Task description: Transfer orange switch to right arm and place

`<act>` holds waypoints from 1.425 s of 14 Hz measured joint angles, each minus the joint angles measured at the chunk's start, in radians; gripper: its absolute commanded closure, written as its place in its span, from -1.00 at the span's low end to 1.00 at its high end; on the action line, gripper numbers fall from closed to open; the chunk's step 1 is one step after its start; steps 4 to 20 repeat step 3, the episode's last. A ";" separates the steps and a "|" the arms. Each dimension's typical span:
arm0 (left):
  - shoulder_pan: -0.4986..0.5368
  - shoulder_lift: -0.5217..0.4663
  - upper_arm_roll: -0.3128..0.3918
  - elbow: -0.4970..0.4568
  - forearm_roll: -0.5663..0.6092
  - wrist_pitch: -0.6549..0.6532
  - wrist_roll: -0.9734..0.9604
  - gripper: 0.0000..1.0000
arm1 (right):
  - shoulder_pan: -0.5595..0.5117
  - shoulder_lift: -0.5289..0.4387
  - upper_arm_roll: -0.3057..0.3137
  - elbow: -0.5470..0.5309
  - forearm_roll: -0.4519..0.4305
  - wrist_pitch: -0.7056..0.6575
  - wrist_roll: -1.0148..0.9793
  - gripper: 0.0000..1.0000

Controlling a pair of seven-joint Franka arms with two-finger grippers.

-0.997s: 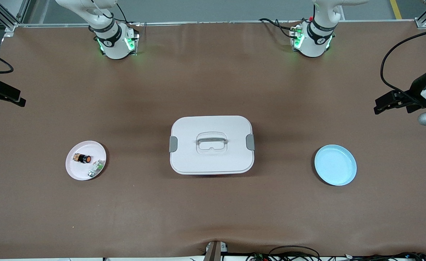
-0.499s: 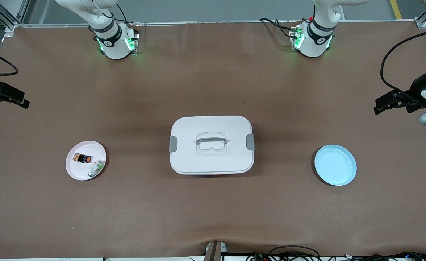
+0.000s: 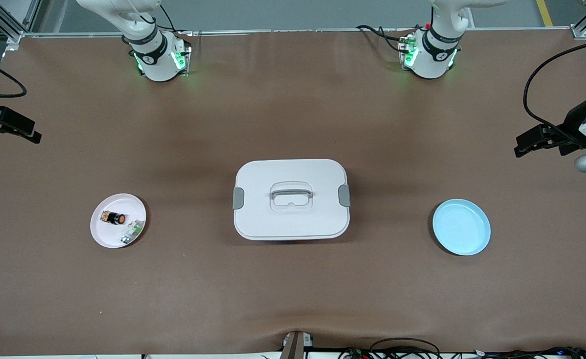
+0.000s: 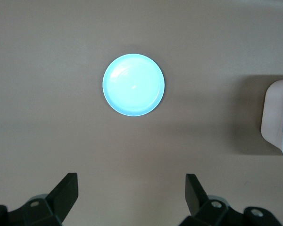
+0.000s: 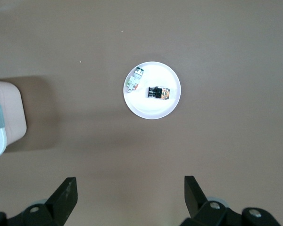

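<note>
The orange switch (image 3: 113,218), a tiny black block with a round orange cap, lies on a small white plate (image 3: 118,200) toward the right arm's end of the table. In the right wrist view the switch (image 5: 159,93) rests on that plate (image 5: 153,110), well clear of the fingers. My right gripper (image 3: 33,135) hangs open and empty over bare table at that end. Over bare table at the left arm's end, my left gripper (image 3: 521,144) is also open and empty. Its wrist view looks down on a light blue plate (image 4: 133,84).
A small white-and-green part (image 3: 132,232) shares the white plate with the switch. A white lidded box (image 3: 291,199) with grey clips and a handle stands mid-table. The light blue plate (image 3: 461,227) holds nothing. Cables lie along the table's near edge.
The right gripper has drifted slightly inward and upward in the front view. The left gripper and all the objects are where they were.
</note>
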 measured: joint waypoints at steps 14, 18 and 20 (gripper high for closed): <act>0.000 0.000 0.000 0.000 0.000 0.000 0.000 -1.00 | 0.002 -0.003 0.003 0.019 -0.008 -0.003 0.021 -1.00; 0.000 0.000 0.000 0.000 0.000 0.000 0.000 -1.00 | 0.002 -0.003 0.003 0.019 -0.008 -0.003 0.021 -1.00; 0.000 0.000 0.000 0.000 0.000 0.000 0.000 -1.00 | 0.002 -0.003 0.003 0.019 -0.008 -0.003 0.021 -1.00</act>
